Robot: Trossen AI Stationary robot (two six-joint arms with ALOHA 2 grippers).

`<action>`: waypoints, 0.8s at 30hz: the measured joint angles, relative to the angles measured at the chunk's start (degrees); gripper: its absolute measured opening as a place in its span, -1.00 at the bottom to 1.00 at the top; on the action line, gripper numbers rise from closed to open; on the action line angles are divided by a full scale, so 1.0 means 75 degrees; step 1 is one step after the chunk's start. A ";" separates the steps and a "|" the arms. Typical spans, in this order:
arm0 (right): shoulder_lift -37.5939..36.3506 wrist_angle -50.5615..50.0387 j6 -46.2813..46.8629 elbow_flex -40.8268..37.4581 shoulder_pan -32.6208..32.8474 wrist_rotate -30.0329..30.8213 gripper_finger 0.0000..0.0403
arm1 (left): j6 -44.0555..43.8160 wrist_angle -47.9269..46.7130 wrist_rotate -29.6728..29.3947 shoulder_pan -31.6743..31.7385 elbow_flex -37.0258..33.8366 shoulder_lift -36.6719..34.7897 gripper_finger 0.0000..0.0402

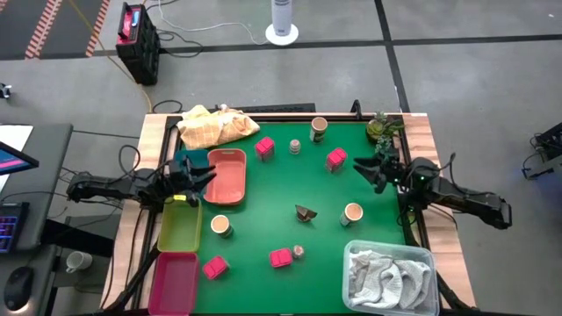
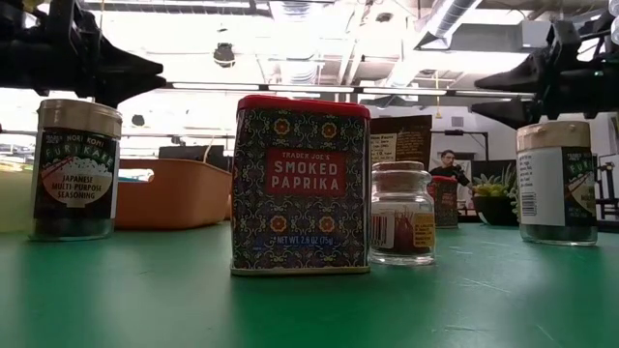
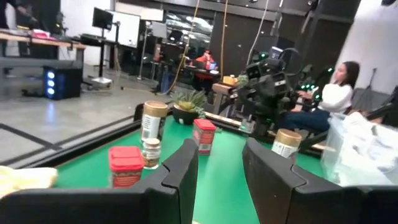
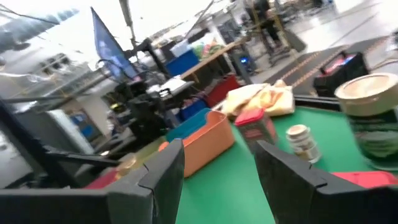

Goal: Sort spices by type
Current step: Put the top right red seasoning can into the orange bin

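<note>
Spices stand scattered on the green table: pink tins [image 1: 265,148] [image 1: 335,159] [image 1: 280,257] [image 1: 214,267], tan-capped jars [image 1: 319,128] [image 1: 352,213] [image 1: 220,226], tiny clear jars [image 1: 295,147] [image 1: 299,252] and a dark wedge [image 1: 306,212]. In the low view a paprika tin [image 2: 300,184] and a small jar [image 2: 401,215] stand closest. My left gripper [image 1: 207,175] [image 3: 221,149] hovers open over the salmon tray [image 1: 226,180]. My right gripper [image 1: 362,167] [image 4: 219,152] hovers open beside the right-hand pink tin. Neither holds anything.
A lime tray [image 1: 179,224] and a magenta tray [image 1: 176,281] lie along the left edge. A yellow cloth [image 1: 215,125] sits at the far left. A clear bin with a white-grey cloth [image 1: 389,276] fills the near right corner. A potted plant [image 1: 379,127] stands at the far right. A person [image 3: 329,93] sits beyond the table.
</note>
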 joint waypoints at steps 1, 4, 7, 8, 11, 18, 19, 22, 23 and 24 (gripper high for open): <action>0.0054 -0.0069 0.0039 0.0083 0.0035 -0.0031 0.11 | 0.0006 -0.0127 -0.0036 0.0000 0.0079 0.0000 -0.41; 0.0544 -0.0090 -0.0117 0.0420 0.0181 0.0063 0.11 | -0.0074 -0.0854 -0.0098 0.0000 0.0446 0.0017 -0.41; 0.1445 -0.0178 -0.0607 0.0958 0.0302 0.0415 0.11 | -0.0329 -0.1685 -0.0197 0.0000 0.0850 0.0191 -0.41; 0.1841 -0.0164 -0.0765 0.1182 0.0322 0.0496 0.11 | -0.0404 -0.1866 -0.0228 0.0000 0.0959 0.0281 -0.41; 0.3236 -0.0190 -0.1253 0.1967 0.0339 0.0529 0.11 | -0.0530 -0.2141 -0.0305 0.0000 0.1162 0.0627 -0.41; 0.6526 -0.2610 -0.2229 0.4682 0.0627 0.0527 0.11 | -0.0624 -0.2121 -0.0240 0.0000 0.1370 0.1352 -0.41; 0.6938 -0.3089 -0.2409 0.5120 0.0686 0.0529 0.11 | -0.0622 -0.2116 -0.0189 -0.0001 0.1394 0.1412 -0.41; 0.8103 -0.4434 -0.2957 0.6335 0.0811 0.0571 0.11 | -0.0631 -0.2111 -0.0185 -0.0003 0.1440 0.1560 -0.41; 0.8456 -0.4856 -0.3200 0.6706 0.0839 0.0605 0.12 | -0.0618 -0.2112 -0.0178 -0.0006 0.1448 0.1601 -0.41; 0.8808 -0.5216 -0.3481 0.7067 0.0855 0.0665 0.13 | -0.0573 -0.2114 -0.0152 -0.0006 0.1456 0.1635 -0.40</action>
